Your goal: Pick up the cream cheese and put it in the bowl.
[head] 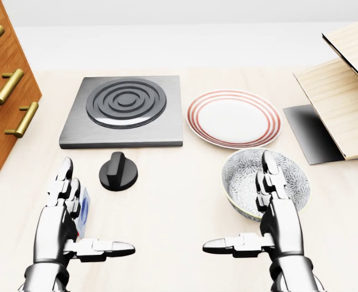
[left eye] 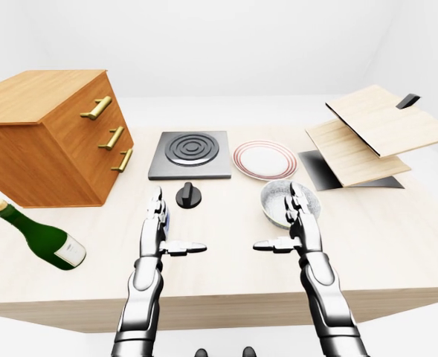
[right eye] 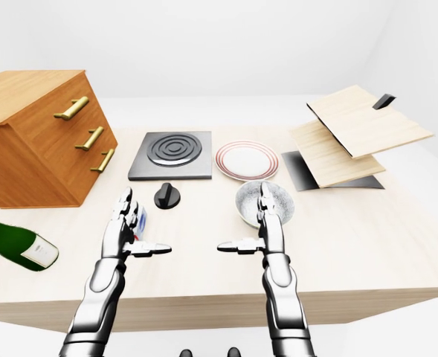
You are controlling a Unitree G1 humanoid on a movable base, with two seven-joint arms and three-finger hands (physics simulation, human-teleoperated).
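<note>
While both metal hands hover flat with fingers spread, the left hand (head: 66, 222) half hides the small cream cheese (head: 84, 210) packet, its writing unreadable; the right hand (head: 270, 219) overlaps the round patterned bowl (head: 242, 173). Beyond lie a black knob (head: 118, 172), ringed burner (head: 125, 109) and striped plate (head: 233, 117).

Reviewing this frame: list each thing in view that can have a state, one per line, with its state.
Cream cheese: on the table, mostly hidden behind the left hand, not gripped.
Bowl: upright, empty.
Plate: flat, empty.
Bottle: standing upright.
Drawers: all three shut.
Hob: nothing on it.
Left hand: open.
Right hand: open, over the bowl's near rim.
</note>
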